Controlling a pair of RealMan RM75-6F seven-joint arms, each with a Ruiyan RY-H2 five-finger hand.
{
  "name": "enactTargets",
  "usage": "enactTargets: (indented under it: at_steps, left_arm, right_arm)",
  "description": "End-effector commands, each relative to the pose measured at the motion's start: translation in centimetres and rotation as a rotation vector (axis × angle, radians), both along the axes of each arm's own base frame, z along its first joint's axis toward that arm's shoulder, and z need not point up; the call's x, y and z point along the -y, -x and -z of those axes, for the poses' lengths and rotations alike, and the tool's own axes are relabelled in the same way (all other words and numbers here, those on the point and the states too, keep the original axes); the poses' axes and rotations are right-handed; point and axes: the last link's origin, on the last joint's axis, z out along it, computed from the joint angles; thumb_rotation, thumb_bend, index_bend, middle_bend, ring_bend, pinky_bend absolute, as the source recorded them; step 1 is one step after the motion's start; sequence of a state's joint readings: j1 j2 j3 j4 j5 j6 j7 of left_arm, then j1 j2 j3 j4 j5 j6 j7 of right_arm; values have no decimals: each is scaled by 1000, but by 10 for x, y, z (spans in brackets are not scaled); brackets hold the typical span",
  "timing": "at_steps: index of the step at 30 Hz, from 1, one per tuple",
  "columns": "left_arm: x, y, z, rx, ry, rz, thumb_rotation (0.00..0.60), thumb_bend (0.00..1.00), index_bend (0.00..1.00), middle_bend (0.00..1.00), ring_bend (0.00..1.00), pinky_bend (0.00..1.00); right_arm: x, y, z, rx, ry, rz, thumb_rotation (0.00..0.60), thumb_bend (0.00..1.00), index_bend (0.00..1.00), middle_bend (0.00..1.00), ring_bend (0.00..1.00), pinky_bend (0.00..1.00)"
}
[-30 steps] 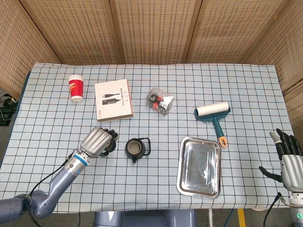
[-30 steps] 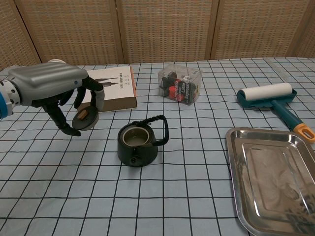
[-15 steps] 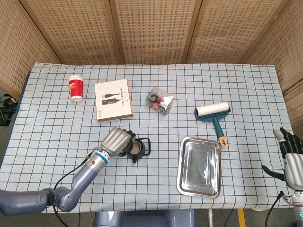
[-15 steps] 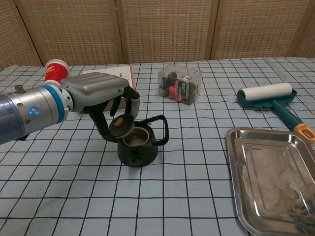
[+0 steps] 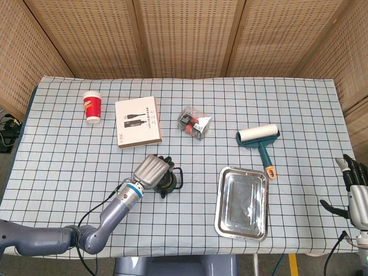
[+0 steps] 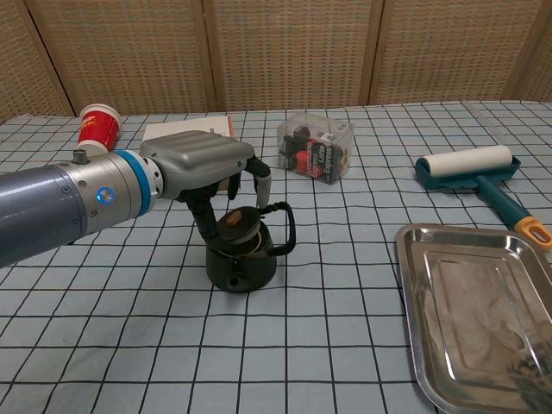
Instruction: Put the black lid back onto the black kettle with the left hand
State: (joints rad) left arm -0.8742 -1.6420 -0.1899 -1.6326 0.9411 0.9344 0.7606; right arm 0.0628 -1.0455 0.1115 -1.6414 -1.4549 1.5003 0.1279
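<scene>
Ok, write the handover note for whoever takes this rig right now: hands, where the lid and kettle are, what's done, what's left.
Left hand: has let go of the black lid between its fingers, right over the mouth of the black kettle. The lid sits at the opening, tilted; I cannot tell if it is seated.
Right hand: at the table's right edge, fingers apart, holding nothing.
Kettle: upright on the checked cloth, left of the steel tray, handle raised.
Done: lid picked up and brought to the kettle.
Left: settle the lid flat in the opening, draw the left hand clear.
</scene>
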Motion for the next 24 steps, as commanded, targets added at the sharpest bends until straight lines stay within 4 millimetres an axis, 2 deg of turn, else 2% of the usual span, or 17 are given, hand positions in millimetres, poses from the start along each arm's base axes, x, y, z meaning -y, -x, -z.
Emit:
enactTargets:
  at_steps: [1, 3, 11, 13, 14, 15, 17, 18, 19, 24]
  left_arm:
    - [3, -2, -2, 4, 27, -17, 600, 0, 2, 0, 8, 126]
    - [4, -3, -5, 16, 33, -20, 600, 0, 0, 0, 0, 86]
    - [0, -5, -32, 73, -28, -2, 600, 2, 0, 0, 0, 72]
    - [-1, -3, -40, 95, -49, 0, 600, 141, 3, 0, 0, 90]
    - [-1, -2, -44, 106, -53, 1, 600, 352, 40, 0, 9, 135]
    - [0, -1, -47, 123, -44, 1, 600, 618, 120, 7, 30, 193]
    - [5, 2, -51, 154, -3, -16, 600, 925, 289, 47, 92, 274]
    - [8, 6, -52, 156, 24, -21, 600, 987, 350, 75, 123, 295]
    - [10, 9, -53, 149, 47, -22, 600, 999, 371, 90, 137, 303]
    - [24, 19, -49, 113, 153, -36, 600, 1000, 384, 106, 153, 317]
  right_arm:
    - [0, 0, -1, 3, 2, -2, 600, 212, 0, 0, 0, 0]
    - [-1, 0, -2, 4, 3, -3, 600, 212, 0, 0, 0, 0]
    - [-1, -2, -1, 3, 1, -9, 600, 212, 0, 0, 0, 0]
    - [-1, -2, -1, 3, 1, -10, 600, 212, 0, 0, 0, 0]
    - [-2, -2, -1, 2, 1, -10, 600, 212, 0, 0, 0, 0]
    - [-2, -3, -1, 1, 0, -11, 600, 212, 0, 0, 0, 0]
    - [-2, -3, 0, 0, -2, -13, 600, 212, 0, 0, 0, 0]
    - [-2, -4, 1, -1, -3, -14, 600, 212, 0, 0, 0, 0]
    - [-2, -4, 1, -2, -3, -15, 600, 212, 0, 0, 0, 0]
    - [-2, -5, 2, -8, -6, -18, 600, 212, 0, 0, 0, 0]
